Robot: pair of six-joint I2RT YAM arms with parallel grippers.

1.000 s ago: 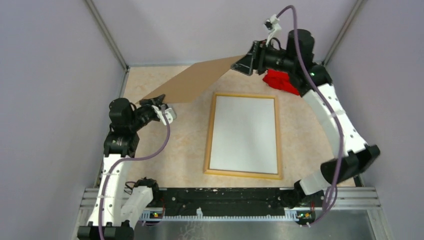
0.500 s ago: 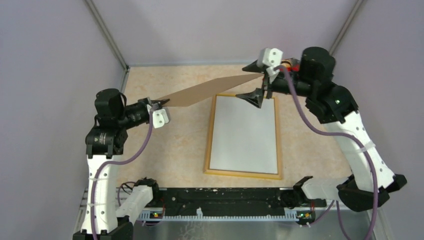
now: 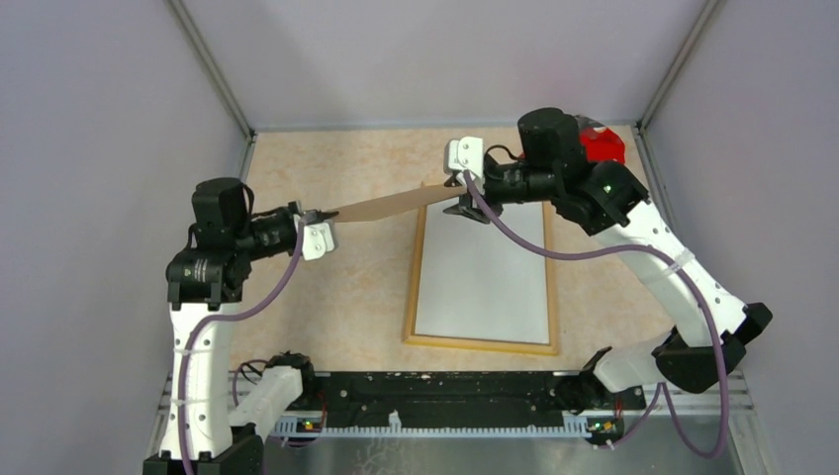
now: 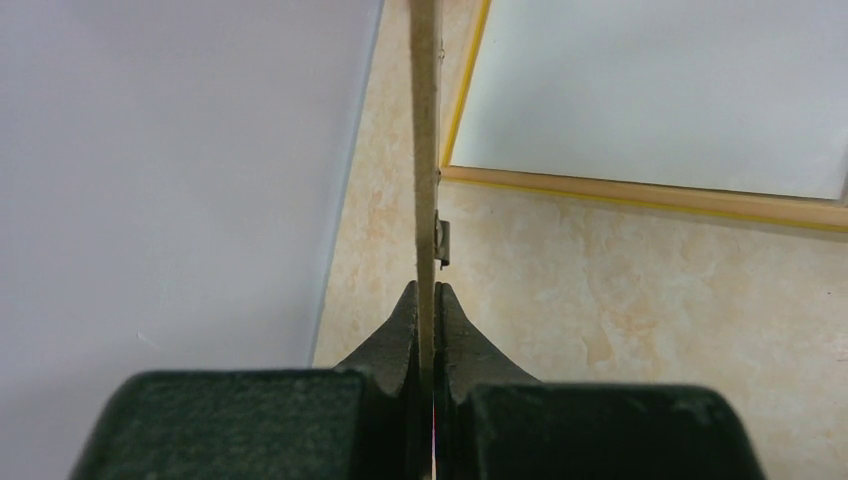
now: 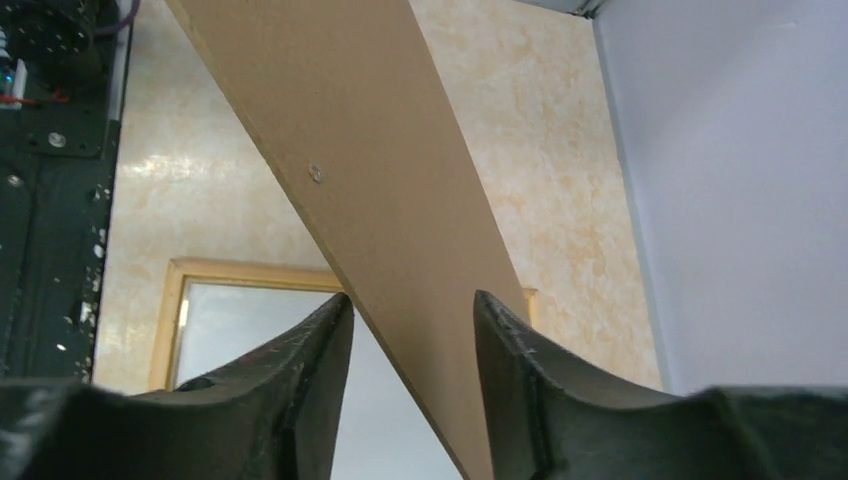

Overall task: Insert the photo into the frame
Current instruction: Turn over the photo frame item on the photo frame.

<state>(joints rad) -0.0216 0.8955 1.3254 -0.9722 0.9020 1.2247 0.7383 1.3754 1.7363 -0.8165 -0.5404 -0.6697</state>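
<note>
Frame [image 3: 479,344]: flat on table [image 3: 336,297], pale wood back up.
Photo [image 3: 483,272]: inside the frame, white side up.
Backing board [image 3: 391,206]: brown, in the air, edge-on, reaching over the frame's far-left corner.
Left gripper [image 4: 426,300]: clamped on the board's left end.
Right gripper [image 5: 410,310]: fingers apart, straddling the board's right end.

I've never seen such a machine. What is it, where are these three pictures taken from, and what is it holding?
Two robot arms are bolted to a table. One picture looks down from above; the other two come from cameras on each wrist. On the table lies the frame, back up, with the photo inside it, white back showing. The left hand pinches one end of a brown board, lifted off the table; the right hand has its fingers apart around the other end.
</note>
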